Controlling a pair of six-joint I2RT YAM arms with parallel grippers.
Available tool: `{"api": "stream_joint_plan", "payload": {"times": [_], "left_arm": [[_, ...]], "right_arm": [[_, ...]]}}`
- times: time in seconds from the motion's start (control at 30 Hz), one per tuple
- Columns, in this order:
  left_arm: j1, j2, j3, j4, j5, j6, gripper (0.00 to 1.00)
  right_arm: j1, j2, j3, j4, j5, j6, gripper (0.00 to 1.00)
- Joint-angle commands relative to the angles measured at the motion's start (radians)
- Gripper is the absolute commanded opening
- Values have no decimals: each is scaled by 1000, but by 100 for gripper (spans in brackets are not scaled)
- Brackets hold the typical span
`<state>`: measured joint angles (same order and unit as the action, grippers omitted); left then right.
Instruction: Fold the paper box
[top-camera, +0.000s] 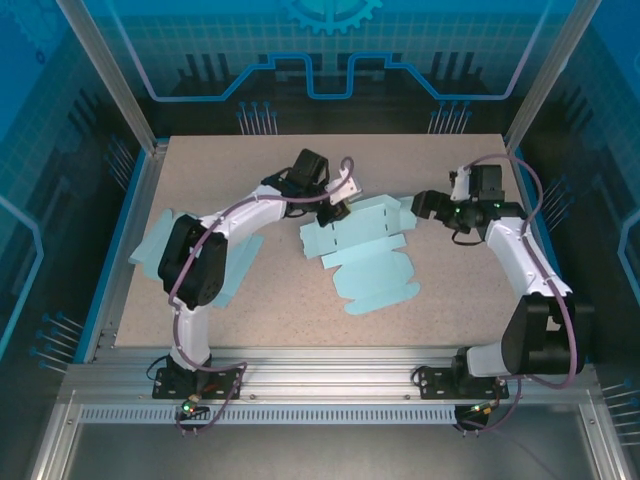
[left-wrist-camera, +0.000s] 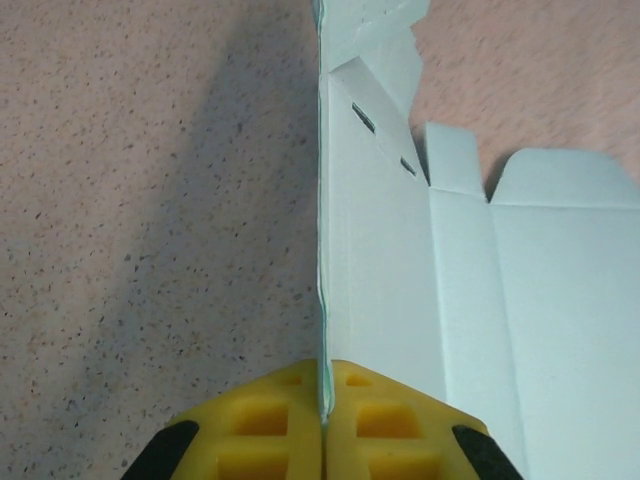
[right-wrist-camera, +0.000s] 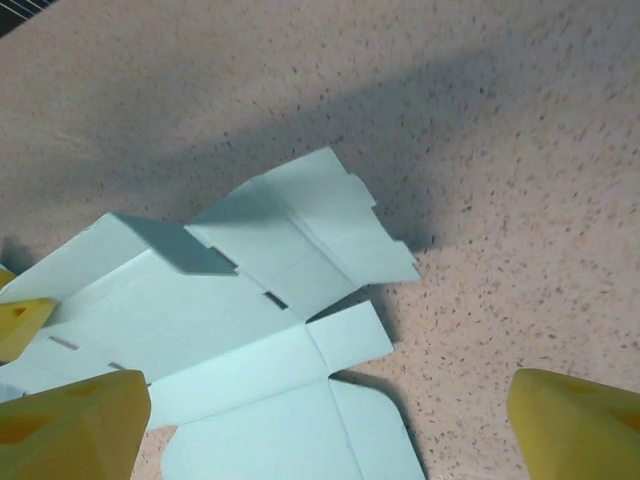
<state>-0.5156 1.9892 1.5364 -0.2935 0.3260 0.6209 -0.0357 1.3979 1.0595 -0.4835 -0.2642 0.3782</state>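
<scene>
The paper box (top-camera: 365, 265) is an unfolded pale teal blank lying near the middle of the worktop (top-camera: 250, 320), most of its panels flat, with one panel at its upper left lifted. The left hand (top-camera: 338, 208) has that lifted panel: in the left wrist view its yellow fingers (left-wrist-camera: 270, 425) are pressed together on the sheet's thin edge. The right hand (top-camera: 428, 205) hovers at the blank's upper right with its fingers (right-wrist-camera: 70, 420) spread wide and nothing between them.

The card looks light and thin, stiff across a panel but ready to bend along its scored creases. It would likely slide on the smooth worktop if pushed without being pinned, and a hard pinch away from a crease could buckle it. The free edges of the panels and tabs seem the best places to take hold, close to a fold line.

The overhead view gives the whole layout, including a second teal sheet (top-camera: 150, 245) under the left arm at the left of the frame. The left wrist view shows the grip itself and two small slots (left-wrist-camera: 365, 118) near the fold. The right wrist view shows the raised panel's shadow and the curved tab at the bottom of the frame.
</scene>
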Motion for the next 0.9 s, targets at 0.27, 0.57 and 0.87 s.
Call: {"api": "stream_joint_plan", "payload": {"times": [0.27, 0.57, 0.87], "left_arm": [[-84, -19, -263, 568, -274, 199, 0], [-160, 14, -367, 877, -464, 378, 0], [-162, 0, -387, 931, -483, 428, 0]], "right_arm": [[12, 103, 18, 111, -26, 32, 85], [51, 157, 132, 31, -28, 39, 79], [16, 224, 152, -31, 24, 50, 70]]}}
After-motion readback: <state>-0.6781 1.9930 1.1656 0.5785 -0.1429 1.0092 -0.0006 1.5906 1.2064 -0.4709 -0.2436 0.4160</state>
